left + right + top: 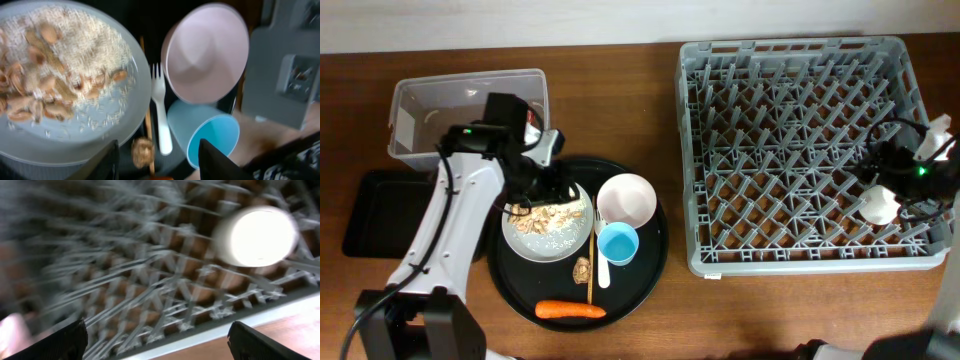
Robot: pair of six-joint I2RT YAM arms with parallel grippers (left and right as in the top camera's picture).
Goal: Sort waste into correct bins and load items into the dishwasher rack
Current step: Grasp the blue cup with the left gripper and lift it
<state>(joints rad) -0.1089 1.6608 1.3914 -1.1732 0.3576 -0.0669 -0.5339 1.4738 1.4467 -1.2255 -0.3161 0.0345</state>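
The left gripper (pixel 159 150) hangs above the far rim of the white round plate (pixel 75 135), its fingers (pixel 107 160) spread wide with nothing between them and nothing touching. Nearer the front edge lie the handle end of a white fork (pixel 161 110) and a small brown lump (pixel 143 151).

The plate sits on the left of the large round black tray (pixel 650 270), which stands near the front edge of the tabletop, left of centre. One heap of beige food scraps (pixel 40 85) covers the plate. The fork's long axis runs from far edge to near edge, tines pointing to the far edge. One thin wooden stick (pixel 590 255) lies parallel just to its left. To the right stand one cream bowl (pixel 626 198) and, nearer the front edge, one light-blue cup (pixel 618 243), both mouth up. One orange carrot (pixel 570 310) lies crosswise at the tray's front, its long axis left to right.

The right gripper (pixel 157 327) is also spread and empty, over the near right part of the dishwasher rack (pixel 790 255). One white cup (pixel 257 235) rests in the rack, apart from the fingers, its round end toward the wrist camera.

A clear tub (pixel 420 120) stands at the far left corner, with a shallow black tray (pixel 365 210) in front of it by the left edge.
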